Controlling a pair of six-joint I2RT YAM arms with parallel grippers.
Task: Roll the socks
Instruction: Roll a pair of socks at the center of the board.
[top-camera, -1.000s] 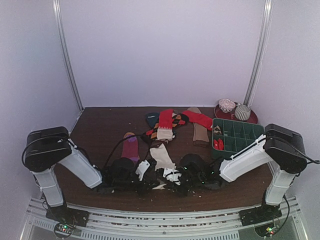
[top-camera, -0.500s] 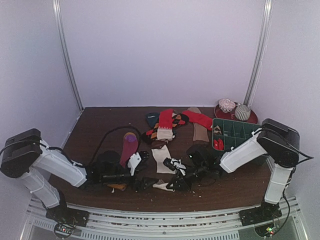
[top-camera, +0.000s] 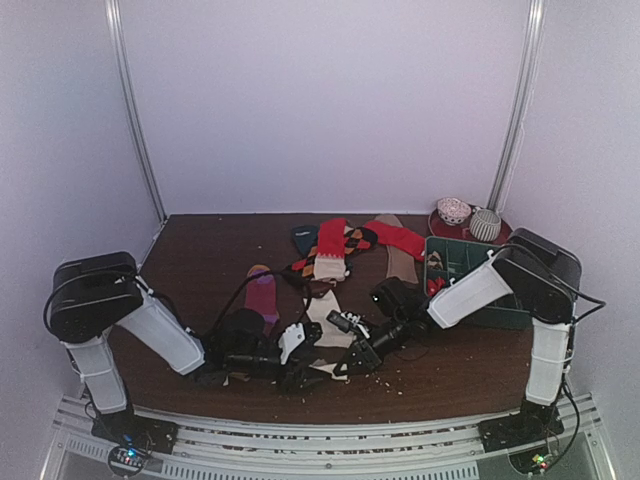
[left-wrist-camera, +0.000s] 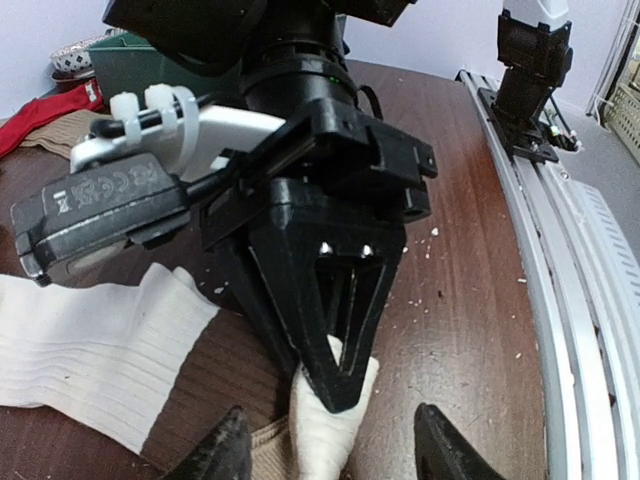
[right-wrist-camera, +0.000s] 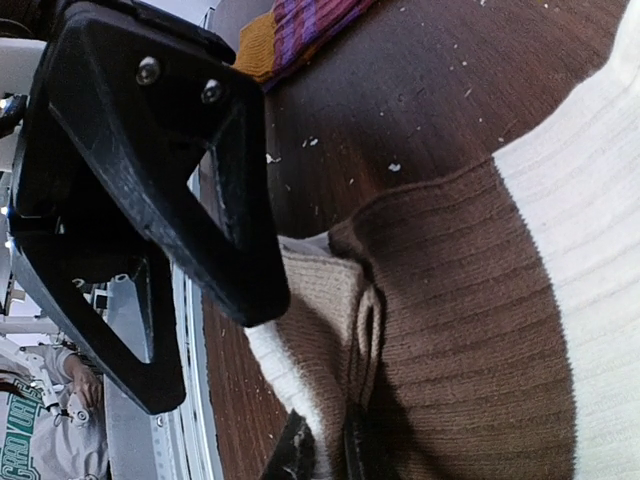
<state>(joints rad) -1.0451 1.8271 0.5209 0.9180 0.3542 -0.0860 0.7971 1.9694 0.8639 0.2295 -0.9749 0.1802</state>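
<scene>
Right pincer is clamped on a folded edge of the cream-and-brown banded sock, at the brown band, with only a thin bite of cloth. Left pincer stands apart, tips either side of that sock's cream end, with right's fingertips just at its 3 o'clock, near touching. The sock lies flat at about 6 o'clock on the table, close to the front, its length running toward 12. Risks, as I judge them: shutting left here may nip right's fingers instead of fabric. The thin bite may slip as I turn the fold, and the roll opens. The smooth top may let the whole sock slide rather than wind up. The purple striped sock at its 9 o'clock could get dragged along. Surface: dark brown wood-grain table, flecked with pale lint. Loose sock pile at 12, green compartment tray at 3. Room: plain pale walls, metal uprights at the back corners, aluminium rail along the front.
</scene>
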